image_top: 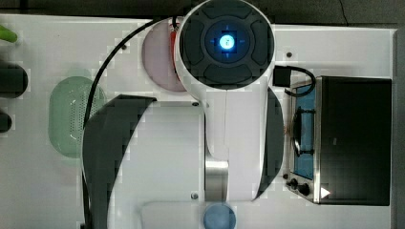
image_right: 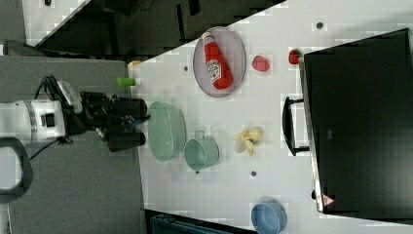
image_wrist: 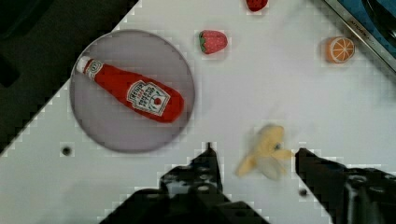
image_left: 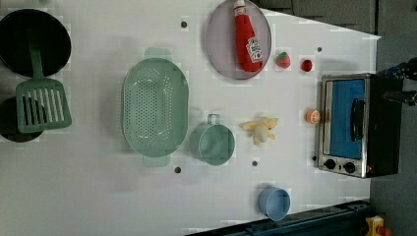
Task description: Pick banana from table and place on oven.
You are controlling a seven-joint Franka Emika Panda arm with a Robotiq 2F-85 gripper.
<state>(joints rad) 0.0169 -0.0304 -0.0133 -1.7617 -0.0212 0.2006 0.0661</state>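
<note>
The banana [image_left: 260, 129] is pale yellow and partly peeled. It lies on the white table [image_left: 88, 196], between the green cup and the oven [image_left: 354, 125]. The banana [image_right: 247, 139] rests some way in front of the oven [image_right: 360, 126] and its black handle. In the wrist view my gripper [image_wrist: 256, 151] is open, and the banana [image_wrist: 264, 151] lies on the table [image_wrist: 261, 84] below the gap between the two fingers, held by nothing. In the top view my arm [image_top: 224, 43] covers the banana's spot, and the oven [image_top: 356, 138] stands at the top view's right.
A ketchup bottle [image_left: 248, 42] lies on a grey plate [image_left: 219, 49]. A strawberry [image_left: 282, 59], a small red fruit [image_left: 307, 65] and an orange slice [image_left: 312, 116] sit near the oven. A green colander [image_left: 155, 110], green cup [image_left: 214, 142], blue cup [image_left: 274, 202], spatula [image_left: 42, 105] and black pan [image_left: 34, 42] stand elsewhere on the table.
</note>
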